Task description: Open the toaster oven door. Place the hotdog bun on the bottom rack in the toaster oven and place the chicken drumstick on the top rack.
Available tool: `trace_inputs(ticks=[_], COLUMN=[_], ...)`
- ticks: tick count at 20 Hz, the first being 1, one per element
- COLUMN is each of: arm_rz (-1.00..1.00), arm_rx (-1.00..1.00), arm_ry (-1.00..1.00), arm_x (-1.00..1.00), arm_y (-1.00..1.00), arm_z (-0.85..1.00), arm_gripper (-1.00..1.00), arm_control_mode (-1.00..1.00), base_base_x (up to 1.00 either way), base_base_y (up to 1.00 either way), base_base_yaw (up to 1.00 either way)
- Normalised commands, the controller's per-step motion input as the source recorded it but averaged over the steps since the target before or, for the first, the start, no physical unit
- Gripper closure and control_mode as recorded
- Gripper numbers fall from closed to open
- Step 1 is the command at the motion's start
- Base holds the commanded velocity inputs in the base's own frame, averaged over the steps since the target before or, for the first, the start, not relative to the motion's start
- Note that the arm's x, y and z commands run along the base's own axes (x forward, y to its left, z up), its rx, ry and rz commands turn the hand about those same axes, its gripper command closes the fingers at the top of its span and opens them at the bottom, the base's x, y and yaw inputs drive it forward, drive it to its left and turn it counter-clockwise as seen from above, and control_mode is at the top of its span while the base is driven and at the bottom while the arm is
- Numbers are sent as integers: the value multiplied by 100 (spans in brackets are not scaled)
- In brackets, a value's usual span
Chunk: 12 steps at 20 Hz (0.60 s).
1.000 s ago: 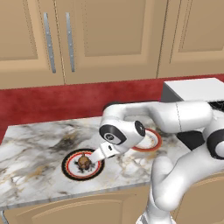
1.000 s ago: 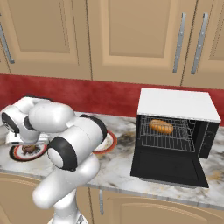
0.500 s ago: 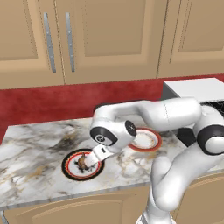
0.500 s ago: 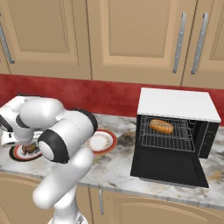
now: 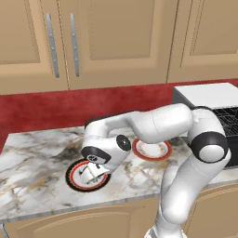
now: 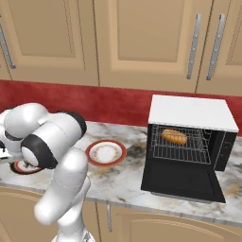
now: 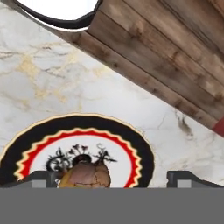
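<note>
Lower now than a second ago, the arm has swung left and come down over the black-rimmed plate (image 5: pixel 74 179).
Gripper (image 7: pixel 114 179) spread wide, holding nothing, its fingertips (image 7: pixel 40 178) flanking the drumstick (image 7: pixel 85 175) on that plate; come straight down and centre it before closing. The bun (image 6: pixel 174 137) already sits on a rack inside the toaster oven (image 6: pixel 191 142), door (image 6: pixel 181 182) dropped open, an empty plate (image 6: pixel 105 152) between.

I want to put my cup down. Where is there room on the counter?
Bare marble counter lies between the orange-rimmed plate and the toaster oven door. It is crowded at the black-rimmed plate, where the gripper is over the chicken drumstick.
</note>
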Motion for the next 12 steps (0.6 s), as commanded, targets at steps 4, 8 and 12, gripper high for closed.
trace_inputs(ticks=[4, 8, 12], arm_rz=[-27, -24, -23], arm_rx=[-14, -12, -13], arm_ry=[29, 26, 20], arm_x=[10, 12, 11], arm_y=[35, 27, 14], arm_z=[47, 57, 63], arm_gripper=[-100, -100, -100], arm_control_mode=[-100, -100, -100], base_base_x=[0, 0, 0], base_base_y=[0, 0, 0], base_base_yaw=[0, 0, 0])
